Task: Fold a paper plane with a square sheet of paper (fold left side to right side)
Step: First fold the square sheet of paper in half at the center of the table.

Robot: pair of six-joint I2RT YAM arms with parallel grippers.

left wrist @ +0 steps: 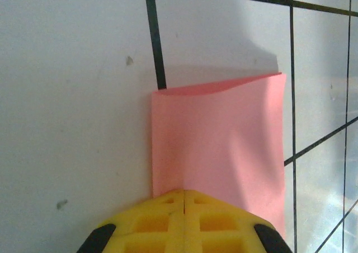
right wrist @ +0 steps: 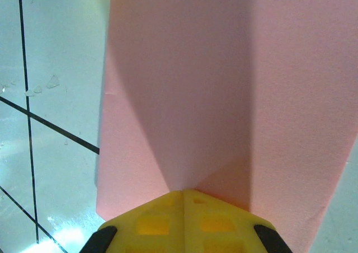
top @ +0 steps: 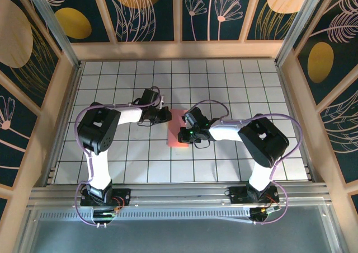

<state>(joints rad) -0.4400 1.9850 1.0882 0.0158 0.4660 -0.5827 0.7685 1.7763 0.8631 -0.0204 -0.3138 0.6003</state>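
The square sheet of paper (top: 175, 129) lies near the middle of the tiled table as a pink upright rectangle, doubled over. In the left wrist view the paper (left wrist: 218, 141) reaches away from my yellow fingers, and its top layer bows up slightly at the far edge. My left gripper (top: 166, 114) is shut, its tip (left wrist: 184, 191) resting on the sheet's upper left part. My right gripper (top: 185, 134) is also shut, its tip (right wrist: 183, 191) set down on the paper (right wrist: 224, 85) from the right side. Nothing is caught between either pair of jaws.
The white tiled table (top: 235, 79) is boxed in by wooden walls (top: 179, 50) at the back and on both sides. Both arm bases (top: 103, 196) are bolted to the near metal rail. Black grid lines (left wrist: 154, 34) run beside the sheet.
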